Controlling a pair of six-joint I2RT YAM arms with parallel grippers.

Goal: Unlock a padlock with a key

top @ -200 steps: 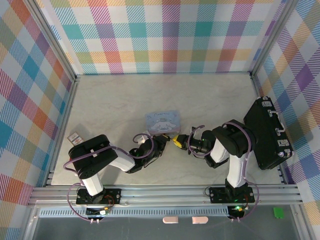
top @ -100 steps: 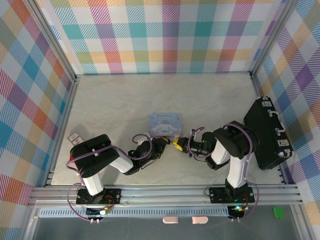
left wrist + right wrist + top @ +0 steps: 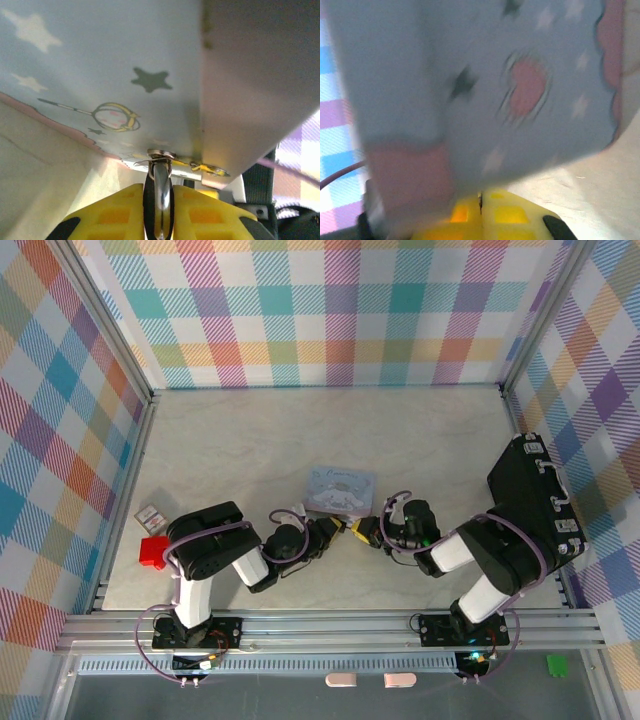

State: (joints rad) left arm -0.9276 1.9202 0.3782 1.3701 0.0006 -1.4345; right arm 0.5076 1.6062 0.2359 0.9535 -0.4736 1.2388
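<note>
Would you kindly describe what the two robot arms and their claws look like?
The left arm and right arm have white tubular links between bulky black joints, with purple cables looping alongside. The left claw and right claw end in blocky yellow fingers with square recesses.

Whole back half of the table [image 3: 250, 430] is wide open, loads of room there. Tight spot is front-centre: the blue tin [image 3: 340, 486] sits right up against the left gripper [image 3: 336, 529] and right gripper [image 3: 361, 532], which are nose to nose. The black case [image 3: 535, 510] hogs the right edge; the red block [image 3: 153, 552] sits near the left edge.
</note>
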